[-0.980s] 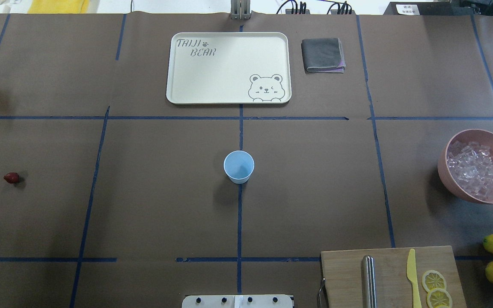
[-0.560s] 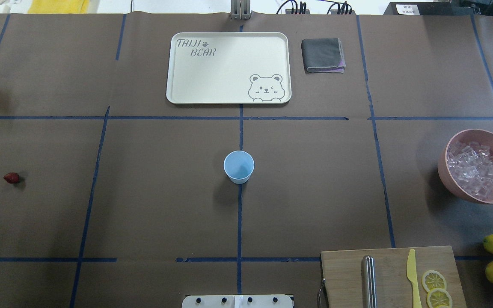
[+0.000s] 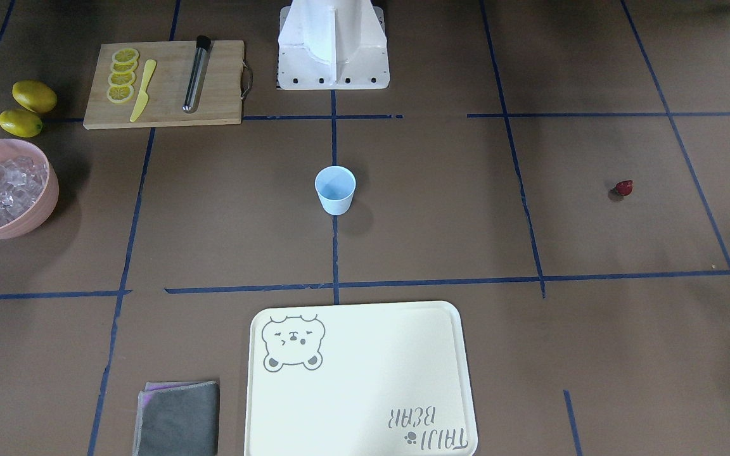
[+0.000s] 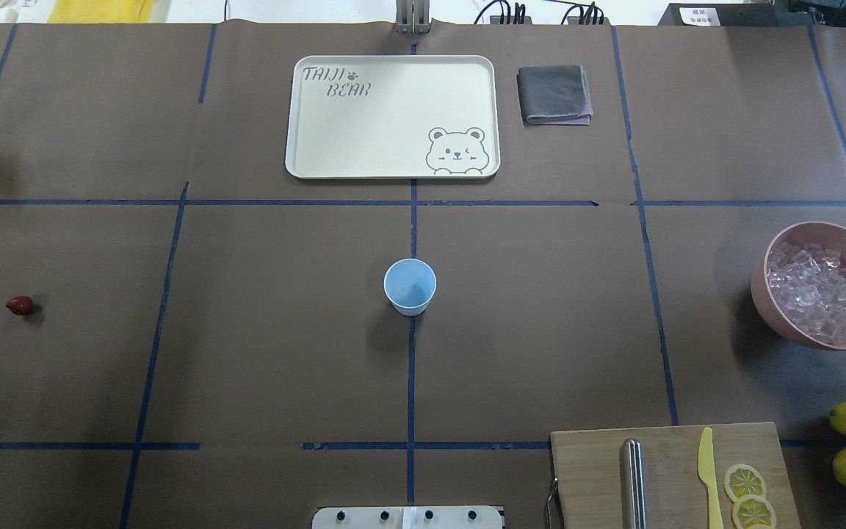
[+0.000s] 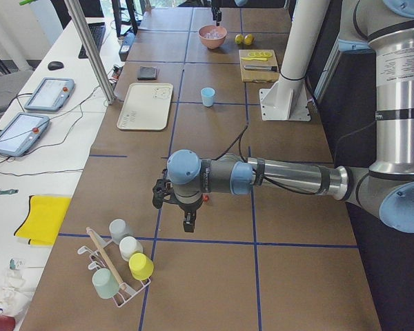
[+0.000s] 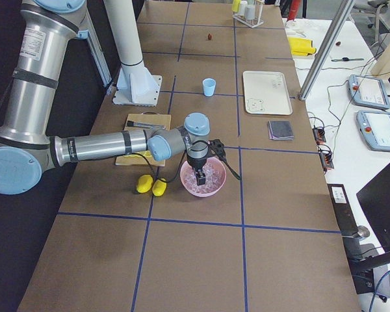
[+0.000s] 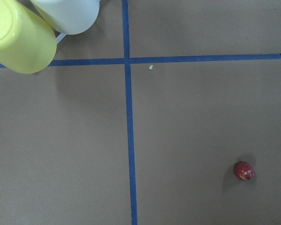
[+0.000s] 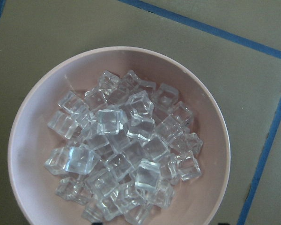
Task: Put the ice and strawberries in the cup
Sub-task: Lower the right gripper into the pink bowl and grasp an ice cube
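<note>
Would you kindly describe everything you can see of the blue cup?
The cup is small, pale blue and plastic-looking. It tapers toward its base, with plain walls and no handle. It stands upright, mouth up, and looks empty. It sits on a blue tape line near the middle of the brown-covered table. Nothing else touches it.

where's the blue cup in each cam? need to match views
Front-facing: cup at centre, slightly above the middle.
Overhead: dead centre.
Exterior left: upper middle.
Exterior right: upper middle.
Left wrist: not in it.
Right wrist: not in it.
Landmark: bear tray, beyond the cup from the robot.
</note>
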